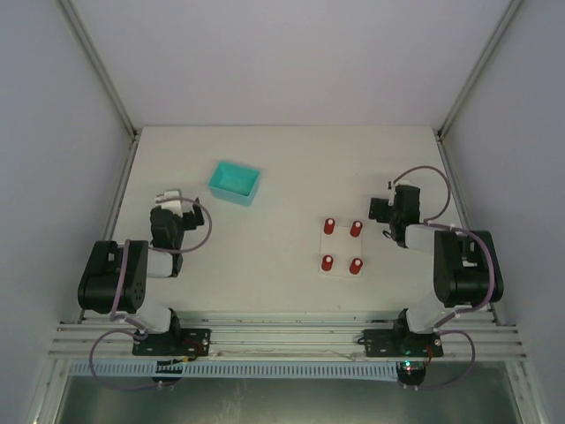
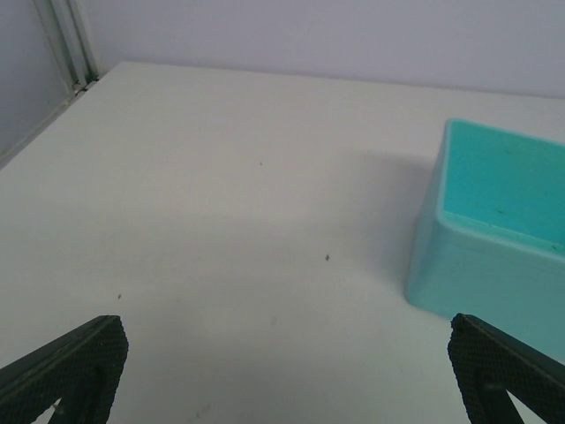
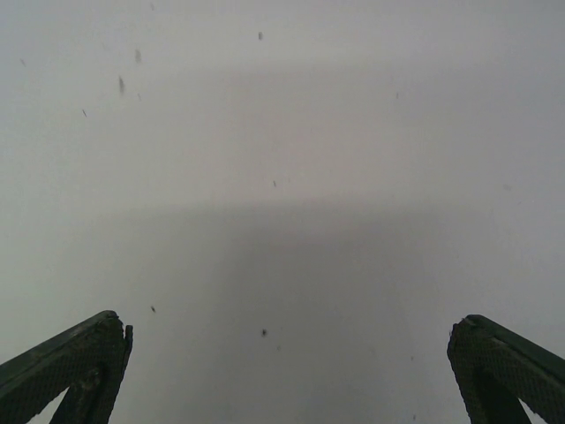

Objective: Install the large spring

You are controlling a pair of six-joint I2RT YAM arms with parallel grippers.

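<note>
The white table [image 1: 282, 168] carries everything. The left arm [image 1: 124, 278] sits folded at the near left and the right arm [image 1: 459, 269] at the near right. A teal bin [image 1: 235, 182] stands left of centre, farther back. A white plate [image 1: 342, 247] with four red posts [image 1: 329, 226] lies right of centre. The left pincer [image 2: 287, 340] is spread wide and empty, with the bin to its right. The right pincer [image 3: 287, 336] gapes wide over bare table, right of the plate. The large spring cannot be made out in any view.
</note>
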